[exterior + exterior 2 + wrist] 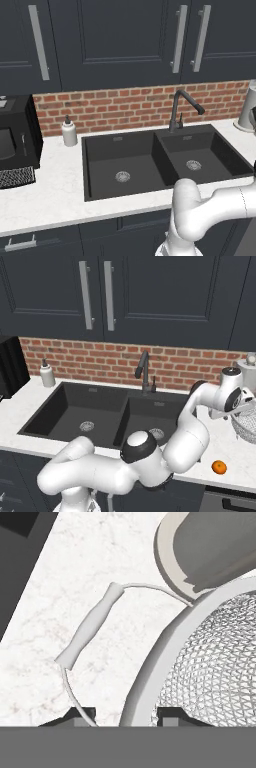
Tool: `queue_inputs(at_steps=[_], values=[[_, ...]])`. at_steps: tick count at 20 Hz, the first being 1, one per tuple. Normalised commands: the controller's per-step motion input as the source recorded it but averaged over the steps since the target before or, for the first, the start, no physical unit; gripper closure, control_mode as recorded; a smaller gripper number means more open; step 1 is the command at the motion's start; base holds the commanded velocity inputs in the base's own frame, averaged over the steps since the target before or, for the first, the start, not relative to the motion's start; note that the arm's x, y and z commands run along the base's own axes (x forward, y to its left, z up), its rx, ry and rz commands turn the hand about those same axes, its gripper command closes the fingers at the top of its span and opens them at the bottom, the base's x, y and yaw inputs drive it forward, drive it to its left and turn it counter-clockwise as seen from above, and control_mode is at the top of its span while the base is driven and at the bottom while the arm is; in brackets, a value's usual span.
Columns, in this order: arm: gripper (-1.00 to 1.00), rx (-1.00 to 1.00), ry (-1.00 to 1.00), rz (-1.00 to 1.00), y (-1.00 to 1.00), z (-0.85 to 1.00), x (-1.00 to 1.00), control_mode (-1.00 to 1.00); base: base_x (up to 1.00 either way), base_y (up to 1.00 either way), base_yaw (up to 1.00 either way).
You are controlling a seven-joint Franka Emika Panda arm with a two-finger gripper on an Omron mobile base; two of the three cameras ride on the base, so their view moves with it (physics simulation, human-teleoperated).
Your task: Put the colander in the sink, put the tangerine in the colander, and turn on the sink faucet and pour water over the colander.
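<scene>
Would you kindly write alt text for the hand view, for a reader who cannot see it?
The gripper straddles the colander rim, one fingertip inside the mesh bowl and one outside. The colander's wire handle arcs over the white marble counter, with a grey round-based appliance behind.

The sink [165, 165] is set into the counter [50, 195], with the sink faucet [181, 109] behind the divide between its two basins. A soap dispenser [69, 132] stands left of the sink — beyond it, a coffee machine. Right of the sink the colander [246, 426] sits on the counter, the tangerine [218, 467] in front of it — apart.
</scene>
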Motion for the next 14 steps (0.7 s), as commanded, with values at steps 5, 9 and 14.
queue_inputs(at_steps=[5,9,14], values=[[1.0,-0.06,-0.05,0.04,0.31,0.0,-0.48,-1.0,0.0,0.0,0.0],[1.0,-0.27,-0.25,0.2,0.94,0.0,-0.94,-1.0,0.0,0.0,0.0],[1.0,-0.32,-0.35,0.23,1.0,0.0,-0.96,-1.0,0.0,0.0,0.0]])
